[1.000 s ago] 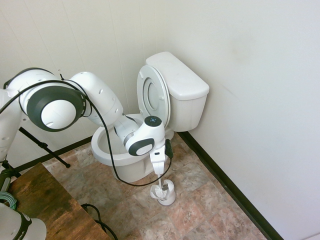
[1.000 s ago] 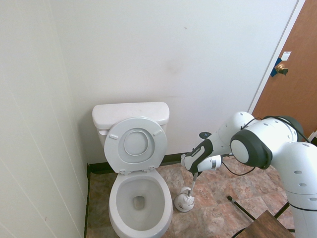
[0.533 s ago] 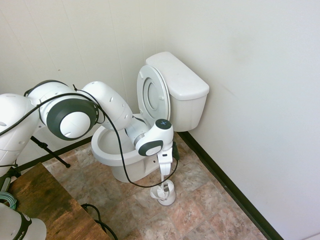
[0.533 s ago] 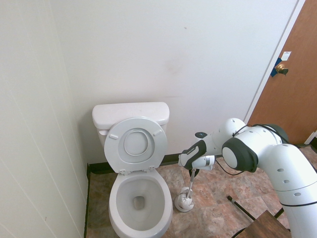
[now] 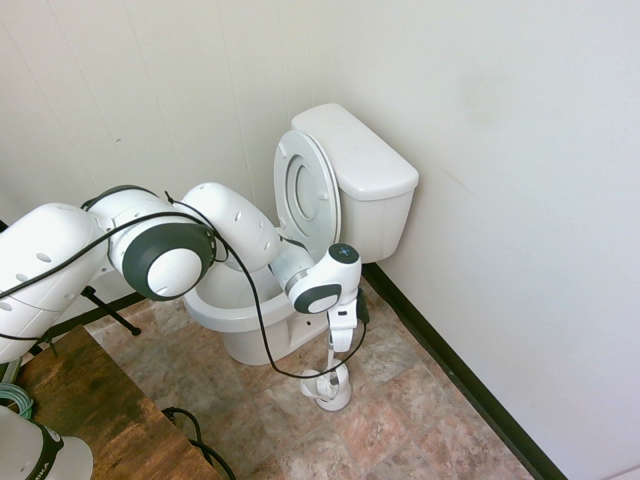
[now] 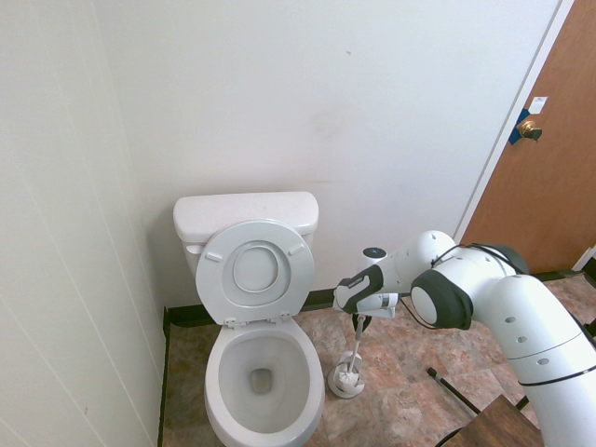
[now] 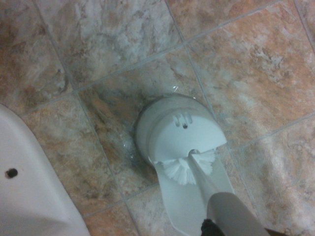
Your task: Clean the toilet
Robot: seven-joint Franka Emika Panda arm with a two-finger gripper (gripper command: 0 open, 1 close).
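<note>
A small bathroom with white walls and a mottled brown stone-tile floor (image 6: 410, 345). At left, against the back wall, stands the large white ceramic toilet (image 6: 261, 372), seat and lid raised. Just right of it, the white arm's gripper (image 6: 358, 320) points down, fingers clamped on the white toilet brush (image 6: 354, 349) standing in its round white holder (image 6: 345, 382).

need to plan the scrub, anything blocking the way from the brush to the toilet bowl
Nothing visible does. The gripper holds the brush in its holder beside the toilet, whose seat and lid are raised.
</note>
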